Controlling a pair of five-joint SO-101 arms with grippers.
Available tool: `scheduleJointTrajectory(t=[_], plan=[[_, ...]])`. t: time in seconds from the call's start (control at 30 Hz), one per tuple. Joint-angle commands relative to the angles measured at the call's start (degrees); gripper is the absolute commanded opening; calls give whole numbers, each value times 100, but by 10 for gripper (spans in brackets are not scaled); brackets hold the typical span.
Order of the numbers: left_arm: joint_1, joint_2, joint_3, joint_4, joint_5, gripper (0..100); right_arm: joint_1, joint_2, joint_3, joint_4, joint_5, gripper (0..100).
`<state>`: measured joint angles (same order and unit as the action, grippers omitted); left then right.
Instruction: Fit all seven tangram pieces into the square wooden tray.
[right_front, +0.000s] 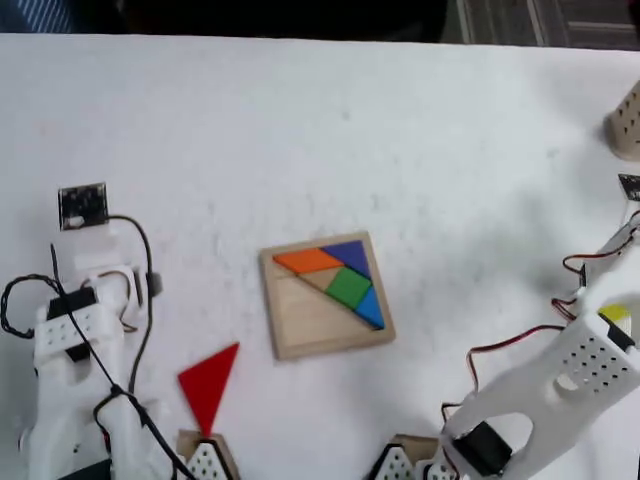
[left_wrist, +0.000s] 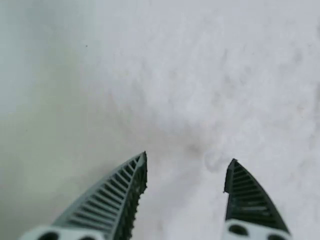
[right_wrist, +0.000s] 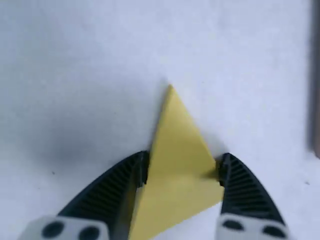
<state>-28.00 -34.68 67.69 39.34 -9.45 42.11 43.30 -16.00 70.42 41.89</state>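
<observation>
Five pieces (right_front: 348, 287) already sat in the upper-right half of the square wooden tray (right_front: 305, 318), middle of the white desk (right_front: 200, 130). A flat red triangle piece (right_front: 208, 380) lay loose near its lower-left corner. The right claw (right_wrist: 184, 162) was pinched on the flat yellow triangle piece (right_wrist: 175, 140), way off by the desk's right edge. It looked light, stiff and slick to me. Those slanted edges could squirt out, so I'd grip nearer the wide base. The left claw (left_wrist: 188, 159) hung wide open over bare desk.
</observation>
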Motion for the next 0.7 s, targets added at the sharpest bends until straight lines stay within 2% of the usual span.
scheduleJointTrajectory(t=[0.0, 0.23, 0.5, 0.67], plan=[[-101, -207, -35, 44, -62, 157, -198, 189, 62, 119, 70, 123], [-101, -207, -35, 44, -62, 157, -189, -382, 70, 1138, 554, 91], [-101, -207, -35, 44, -62, 157, 57, -857, 97, 1569, 589, 91], [-101, -207, -35, 44, -62, 157, 207, -1332, 712, 1560, 747, 90]])
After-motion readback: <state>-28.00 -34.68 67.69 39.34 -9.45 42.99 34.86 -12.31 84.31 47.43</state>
